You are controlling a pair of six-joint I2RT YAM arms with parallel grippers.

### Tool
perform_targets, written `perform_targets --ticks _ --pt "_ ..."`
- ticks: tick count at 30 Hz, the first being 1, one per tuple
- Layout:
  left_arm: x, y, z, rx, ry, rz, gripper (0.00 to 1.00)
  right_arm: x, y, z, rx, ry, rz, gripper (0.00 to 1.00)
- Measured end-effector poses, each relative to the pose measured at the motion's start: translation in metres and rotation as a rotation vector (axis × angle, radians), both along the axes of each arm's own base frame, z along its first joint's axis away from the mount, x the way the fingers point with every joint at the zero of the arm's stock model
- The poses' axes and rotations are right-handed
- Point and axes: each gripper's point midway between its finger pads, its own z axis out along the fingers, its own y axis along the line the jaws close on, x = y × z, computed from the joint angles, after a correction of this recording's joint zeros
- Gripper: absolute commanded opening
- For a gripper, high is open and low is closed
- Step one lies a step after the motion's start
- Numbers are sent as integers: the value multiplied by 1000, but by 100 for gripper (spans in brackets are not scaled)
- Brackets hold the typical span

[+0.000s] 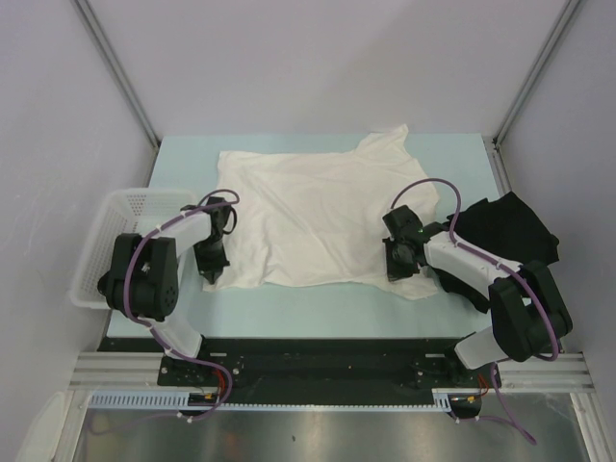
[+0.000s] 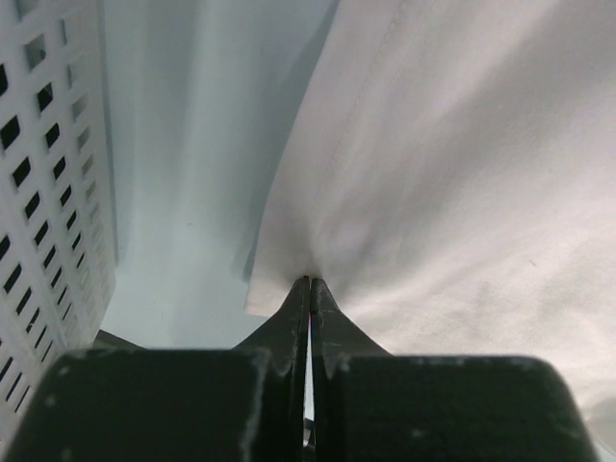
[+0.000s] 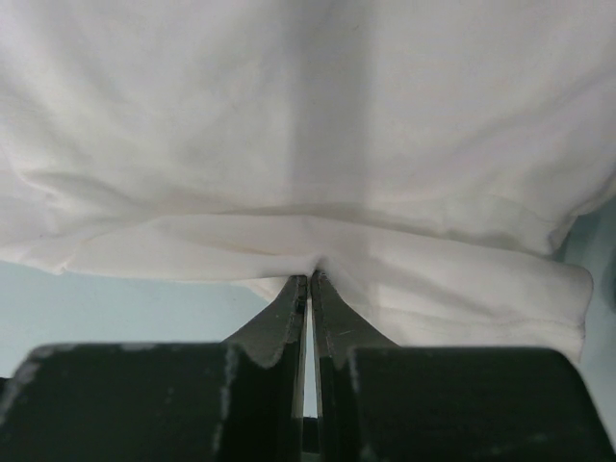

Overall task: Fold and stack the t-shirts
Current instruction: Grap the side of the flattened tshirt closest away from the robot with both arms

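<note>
A cream-white t-shirt (image 1: 318, 217) lies spread on the pale blue table, its print not visible. My left gripper (image 1: 212, 272) is shut on the shirt's near left corner; the left wrist view shows the cloth (image 2: 443, 173) pinched at the fingertips (image 2: 309, 281). My right gripper (image 1: 397, 272) is shut on the shirt's near right edge; the right wrist view shows a fold of the cloth (image 3: 318, 144) pinched at the tips (image 3: 310, 277). A crumpled black t-shirt (image 1: 510, 231) lies at the right, beside and behind the right arm.
A white plastic mesh basket (image 1: 120, 231) stands at the table's left edge, close behind the left arm; its wall shows in the left wrist view (image 2: 48, 192). White enclosure walls stand on three sides.
</note>
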Motion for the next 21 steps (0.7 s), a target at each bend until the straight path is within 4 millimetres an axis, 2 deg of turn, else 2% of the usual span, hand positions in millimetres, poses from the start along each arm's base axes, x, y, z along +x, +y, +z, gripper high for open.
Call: perform_targets --ticks 1,2,5,8,16,21 --pt "0 -1 0 0 -1 0 2 0 0 0 1 0 -1 8" --pt "0 -2 0 -1 0 1 12 0 0 0 3 1 -2 8" --pt "-4 -10 0 -14 34 -21 25 1 0 0 7 0 -3 8" --pt "-15 -16 -1 -10 89 -54 31 1 0 0 8 -1 -3 8" --pt "-35 -32 0 -4 152 -138 32 4 3 1 24 -10 -4 8" --pt "-38 -36 0 -3 162 -157 33 3 5 1 30 -7 -2 8"
